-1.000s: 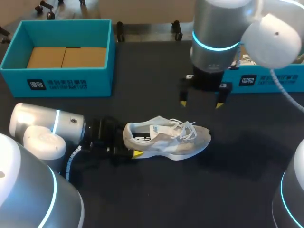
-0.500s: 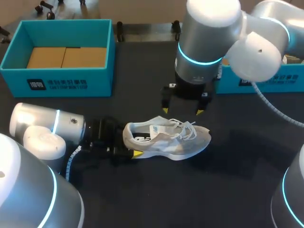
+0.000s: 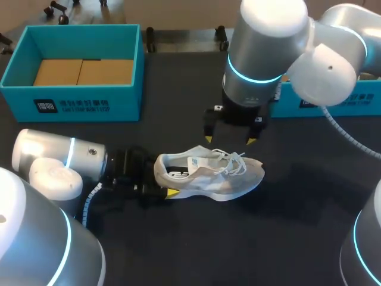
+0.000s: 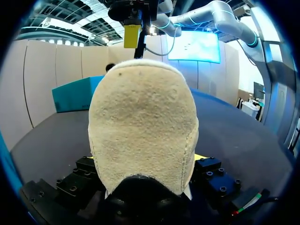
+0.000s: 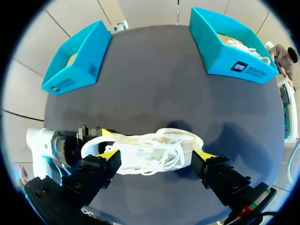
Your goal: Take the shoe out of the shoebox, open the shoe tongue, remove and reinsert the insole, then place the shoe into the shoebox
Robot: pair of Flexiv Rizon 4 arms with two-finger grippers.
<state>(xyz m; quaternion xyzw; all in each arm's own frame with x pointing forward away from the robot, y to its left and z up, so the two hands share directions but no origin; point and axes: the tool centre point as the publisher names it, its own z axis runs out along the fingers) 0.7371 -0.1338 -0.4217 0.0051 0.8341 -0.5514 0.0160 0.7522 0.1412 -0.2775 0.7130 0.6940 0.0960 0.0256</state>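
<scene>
Right gripper (image 3: 229, 140) has swung in from two o'clock, fingers spread just above the shoe (image 3: 208, 173), which lies on the table (image 3: 268, 238) toe toward three o'clock, heel pinched by the left gripper (image 3: 162, 183).

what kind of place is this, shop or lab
Likely a robotics lab bench, not a shop: on a dark table the left gripper holds a white shoe by its heel, the right gripper hovers open above, beside two teal shoeboxes.
</scene>
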